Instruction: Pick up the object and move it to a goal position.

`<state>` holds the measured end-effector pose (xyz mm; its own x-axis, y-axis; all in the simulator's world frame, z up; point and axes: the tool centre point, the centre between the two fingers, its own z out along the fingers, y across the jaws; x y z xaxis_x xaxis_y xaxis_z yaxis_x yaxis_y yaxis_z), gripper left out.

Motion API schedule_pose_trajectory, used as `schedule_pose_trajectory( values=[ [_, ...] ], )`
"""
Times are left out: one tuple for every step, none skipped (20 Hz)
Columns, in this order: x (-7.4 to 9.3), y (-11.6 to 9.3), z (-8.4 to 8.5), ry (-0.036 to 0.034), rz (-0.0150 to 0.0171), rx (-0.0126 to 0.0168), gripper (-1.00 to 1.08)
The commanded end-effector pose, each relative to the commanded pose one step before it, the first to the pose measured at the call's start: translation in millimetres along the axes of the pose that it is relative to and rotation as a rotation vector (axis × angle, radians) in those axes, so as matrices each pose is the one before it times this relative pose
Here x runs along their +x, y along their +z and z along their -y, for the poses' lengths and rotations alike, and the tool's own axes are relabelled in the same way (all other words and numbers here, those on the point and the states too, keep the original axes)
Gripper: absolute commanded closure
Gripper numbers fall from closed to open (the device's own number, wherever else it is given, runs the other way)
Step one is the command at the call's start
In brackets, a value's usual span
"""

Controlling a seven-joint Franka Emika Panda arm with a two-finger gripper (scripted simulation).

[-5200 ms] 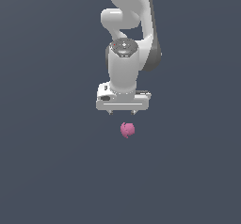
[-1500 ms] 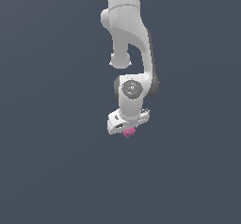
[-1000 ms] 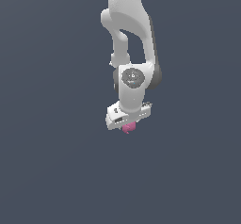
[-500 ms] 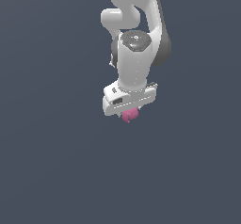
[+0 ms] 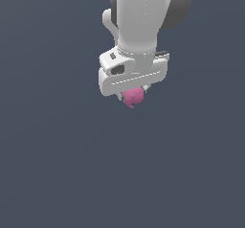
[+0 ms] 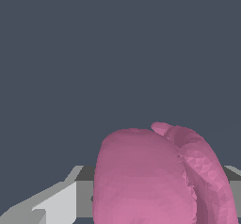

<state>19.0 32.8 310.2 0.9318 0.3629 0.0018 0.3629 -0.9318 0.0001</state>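
**A:** You have the object tucked right under the white end effector, clenched between the fingers, with only its lower half showing below the head. In the wrist view the object fills the near field, so it sits close against the palm.

**B:** So what do you need for the carry?

**A:** Judging from the grip, keep it clamped and travel smoothly. The blob is lumpy, so contact is likely uneven and a jerk could roll it out. No goal marker is visible in either view, so you cannot judge how far is left.

**B:** And which way does it point?

**A:** It is roundish, with no clear long axis. Below the end effector, a small nub pokes downward, slightly toward the exterior view's left. The wrist view shows a fold between two lobes.
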Motion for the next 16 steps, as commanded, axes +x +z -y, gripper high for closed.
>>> schedule_pose_trajectory(
  values=[
    [-0.03,-22.76,-0.45,-0.00008,0.00161,0.00067,1.08],
    [0.29,-7.64,-0.26,0.0,0.0,0.0,1.08],
    [0.3,-7.03,-0.25,0.0,0.0,0.0,1.08],
    [0.2,-6.43,-0.56,0.00065,0.00007,-0.00023,1.08],
    [0.31,-5.84,-0.23,0.0,0.0,0.0,1.08],
    [0.31,-5.26,-0.22,0.0,0.0,0.0,1.08],
    [0.31,-4.68,-0.21,0.0,0.0,0.0,1.08],
    [0.31,-4.11,-0.2,0.0,0.0,0.0,1.08],
    [0.31,-3.55,-0.19,0.0,0.0,0.0,1.08],
    [0.3,-3.0,-0.17,0.0,0.0,0.0,1.08],
    [0.29,-2.47,-0.16,0.0,0.0,0.0,1.08],
    [0.27,-1.95,-0.14,0.0,0.0,0.0,1.08],
    [0.23,-1.45,-0.11,0.0,0.0,0.0,1.08],
    [0.18,-0.99,-0.08,0.0,0.0,0.0,1.08],
    [0.11,-0.58,-0.05,0.0,0.0,0.0,1.08],
    [0.04,-0.19,-0.02,0.0,0.0,0.0,1.08]
  ],
)
